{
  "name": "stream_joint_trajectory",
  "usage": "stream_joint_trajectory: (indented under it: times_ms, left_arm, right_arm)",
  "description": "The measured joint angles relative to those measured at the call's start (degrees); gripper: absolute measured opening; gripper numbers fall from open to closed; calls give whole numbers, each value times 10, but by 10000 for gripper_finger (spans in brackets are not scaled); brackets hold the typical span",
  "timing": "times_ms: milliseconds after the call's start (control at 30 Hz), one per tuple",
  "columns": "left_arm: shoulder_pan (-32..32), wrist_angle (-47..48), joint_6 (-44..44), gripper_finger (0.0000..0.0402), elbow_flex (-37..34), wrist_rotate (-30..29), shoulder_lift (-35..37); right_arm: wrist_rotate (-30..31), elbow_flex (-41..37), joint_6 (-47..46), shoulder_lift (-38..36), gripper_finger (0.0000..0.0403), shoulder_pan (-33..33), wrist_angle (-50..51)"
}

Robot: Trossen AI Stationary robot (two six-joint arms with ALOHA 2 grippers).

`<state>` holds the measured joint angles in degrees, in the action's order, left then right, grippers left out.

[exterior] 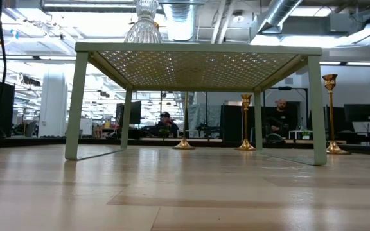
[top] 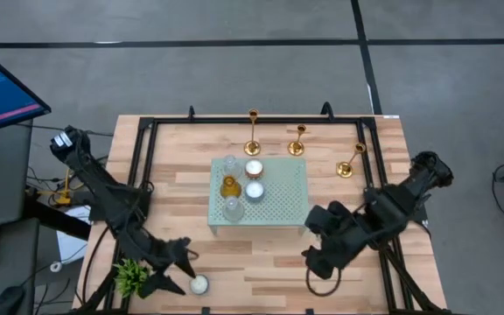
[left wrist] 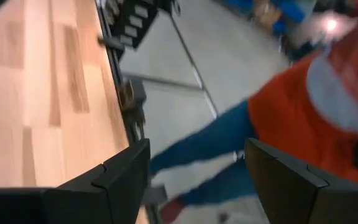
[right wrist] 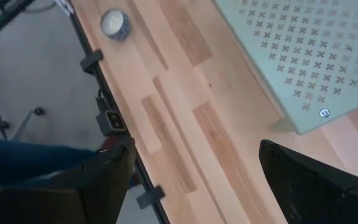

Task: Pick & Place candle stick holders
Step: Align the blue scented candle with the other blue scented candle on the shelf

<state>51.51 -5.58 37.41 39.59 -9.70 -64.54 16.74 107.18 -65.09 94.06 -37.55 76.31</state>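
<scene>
Candle stick holders (top: pixel 297 140) stand behind green stand (top: pixel 289 199), unlabelled.

Open-plan lab or workshop — exposed ceiling ducts (exterior: pixel 281 16), grey concrete floor (top: pixel 234 70), monitors (exterior: pixel 360 114) on far benches, people seated (exterior: pixel 164 123) there — wooden worktable (top: pixel 182 236) framed in black rails.
</scene>
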Motion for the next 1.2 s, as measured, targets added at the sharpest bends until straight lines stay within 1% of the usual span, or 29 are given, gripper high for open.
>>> stream_joint_trajectory:
  times_ms: [133,233,333,500,700,900,1000,1200]
  left_arm:
    - [1,4,-38,262,0,11,-40]
    - [-4,5,-71,265,0,34,-72]
    - [-9,5,-94,278,0,65,-97]
    - [-15,5,-162,312,0,97,-122]
    - [-31,4,-202,358,0,99,-156]
    - [-50,-13,-207,391,0,99,-193]
    - [-52,-17,-207,398,0,99,-203]
    - [-52,-22,-209,394,0,99,-207]
  right_arm:
    - [36,0,-30,3,332,-26,0]
    - [42,-1,-39,11,332,-34,5]
    - [43,1,-40,15,332,-37,1]
    - [41,1,-40,27,332,-39,-7]
    - [27,0,-40,47,332,-43,-3]
    - [3,0,-40,71,332,-44,-2]
    - [-4,0,-40,77,332,-45,-2]
    - [-6,0,-40,84,332,-47,-9]
